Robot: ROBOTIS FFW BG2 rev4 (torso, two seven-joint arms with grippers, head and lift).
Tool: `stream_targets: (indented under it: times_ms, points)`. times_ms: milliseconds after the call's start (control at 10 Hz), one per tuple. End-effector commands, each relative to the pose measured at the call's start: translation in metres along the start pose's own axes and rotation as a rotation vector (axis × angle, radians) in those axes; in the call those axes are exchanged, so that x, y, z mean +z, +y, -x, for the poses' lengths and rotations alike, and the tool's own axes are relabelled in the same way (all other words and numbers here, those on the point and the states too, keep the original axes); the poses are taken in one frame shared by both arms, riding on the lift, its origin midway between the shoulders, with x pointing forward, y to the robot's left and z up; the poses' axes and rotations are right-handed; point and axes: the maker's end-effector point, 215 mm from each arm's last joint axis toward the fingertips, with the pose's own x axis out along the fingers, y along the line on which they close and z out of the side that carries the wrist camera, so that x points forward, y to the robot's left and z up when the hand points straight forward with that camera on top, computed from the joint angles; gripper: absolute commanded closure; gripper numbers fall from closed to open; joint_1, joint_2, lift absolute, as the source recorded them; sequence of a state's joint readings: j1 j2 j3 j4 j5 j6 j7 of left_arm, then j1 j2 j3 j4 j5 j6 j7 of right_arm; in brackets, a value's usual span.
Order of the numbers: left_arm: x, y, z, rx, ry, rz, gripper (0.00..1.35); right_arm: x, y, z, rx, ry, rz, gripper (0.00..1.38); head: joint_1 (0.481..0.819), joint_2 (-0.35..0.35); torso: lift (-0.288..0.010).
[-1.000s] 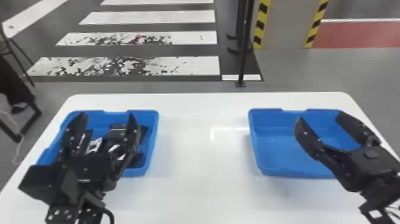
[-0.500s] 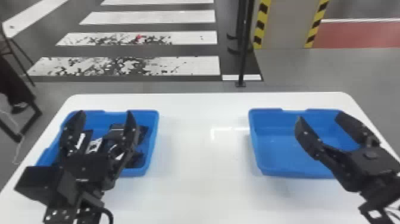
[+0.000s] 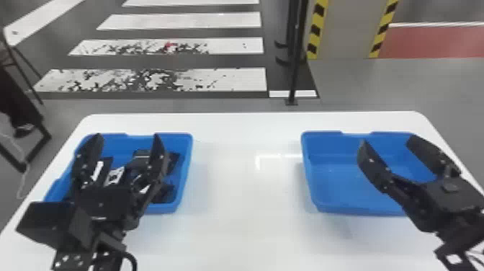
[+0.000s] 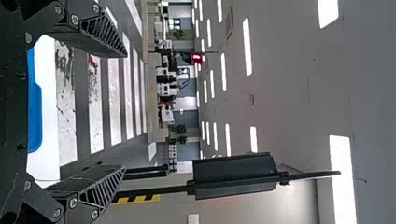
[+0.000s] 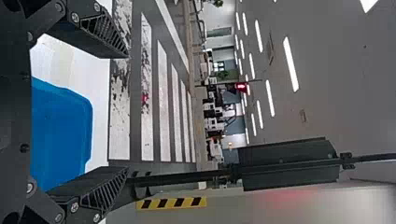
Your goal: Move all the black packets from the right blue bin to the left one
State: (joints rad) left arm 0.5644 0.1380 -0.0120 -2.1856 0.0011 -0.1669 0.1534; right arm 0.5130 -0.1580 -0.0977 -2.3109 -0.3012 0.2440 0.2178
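Note:
My left gripper (image 3: 126,138) hangs open over the left blue bin (image 3: 184,173), partly hiding the black packets (image 3: 164,192) that lie inside it, several of them with white patches. In the left wrist view the same gripper (image 4: 125,109) has its fingers wide apart with nothing between them, the bin's blue rim (image 4: 35,112) beyond. Over the right blue bin (image 3: 342,191) my right gripper (image 3: 387,140) stands open. No packet can be seen in the visible part of that bin. In the right wrist view the open gripper (image 5: 127,112) holds nothing, and part of the blue bin (image 5: 60,130) shows.
Both bins stand on a white table (image 3: 245,201), with a wide stretch of tabletop between them. Beyond its far edge a black pole (image 3: 295,65) rises from the floor, near a pillar with yellow-black stripes (image 3: 315,32).
The left gripper has stayed nearly still over its bin. The right arm has stayed nearly still.

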Motion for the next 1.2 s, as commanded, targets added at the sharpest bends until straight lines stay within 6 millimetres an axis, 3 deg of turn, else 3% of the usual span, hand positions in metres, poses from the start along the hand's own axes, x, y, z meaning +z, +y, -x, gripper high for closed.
stream_targets:
  times_ms: [0, 1100]
  points:
    - [-0.0001, -0.0008, 0.0001, -0.001, 0.001, 0.004, 0.22, -0.0003, -0.0007, 0.0000, 0.000, -0.006, -0.007, 0.18, 0.695, 0.050, -0.168]
    - [0.0050, -0.0037, -0.0003, -0.007, -0.023, 0.012, 0.22, -0.0023, -0.0024, 0.0007, -0.002, -0.015, -0.024, 0.18, 0.695, 0.044, -0.168]
